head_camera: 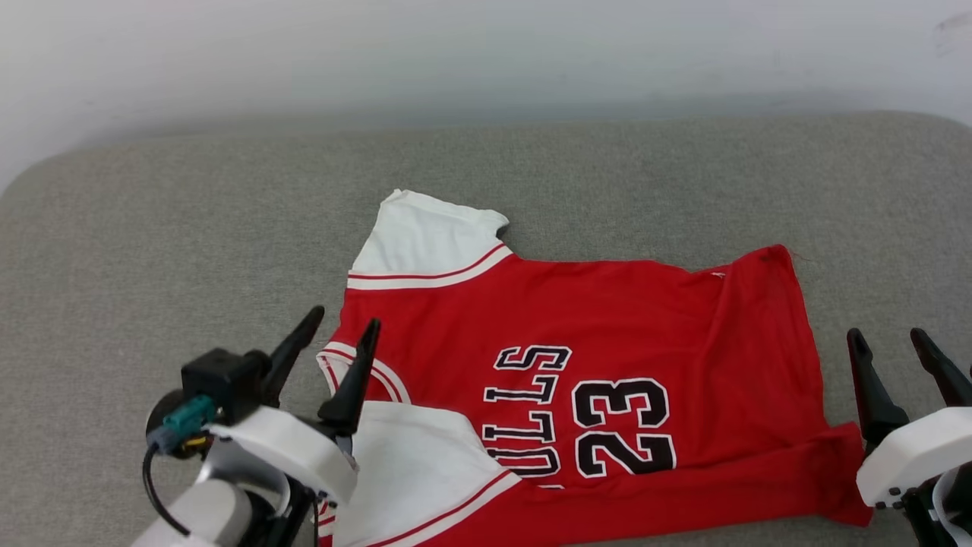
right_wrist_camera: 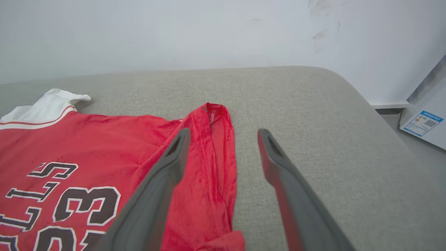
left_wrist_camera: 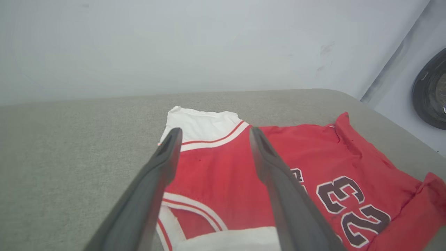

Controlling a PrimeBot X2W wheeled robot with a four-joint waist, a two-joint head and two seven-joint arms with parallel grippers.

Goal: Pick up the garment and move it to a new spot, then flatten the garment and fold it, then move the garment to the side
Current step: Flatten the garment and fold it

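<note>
The garment (head_camera: pixel 607 327) is a red jersey with white sleeves and a black "BULLS 23" print facing up, spread sideways on the grey cushion (head_camera: pixel 152 228). One white sleeve points to the far side and the other lies at the near edge. My left gripper (head_camera: pixel 345 322) is open beside the collar end, its fingers over the neck trim, holding nothing. In the left wrist view the open left gripper (left_wrist_camera: pixel 213 134) frames the garment (left_wrist_camera: pixel 223 167). My right gripper (head_camera: pixel 888 339) is open just right of the hem end. In the right wrist view the right gripper (right_wrist_camera: pixel 223 135) straddles the hem of the garment (right_wrist_camera: pixel 87 146).
The grey cushion's rounded far edge meets a pale wall (head_camera: pixel 486 53). In the left wrist view a dark round object (left_wrist_camera: pixel 432 94) stands beyond the cushion's right end. The right wrist view shows a white panel with a blue label (right_wrist_camera: pixel 423 123) on the floor.
</note>
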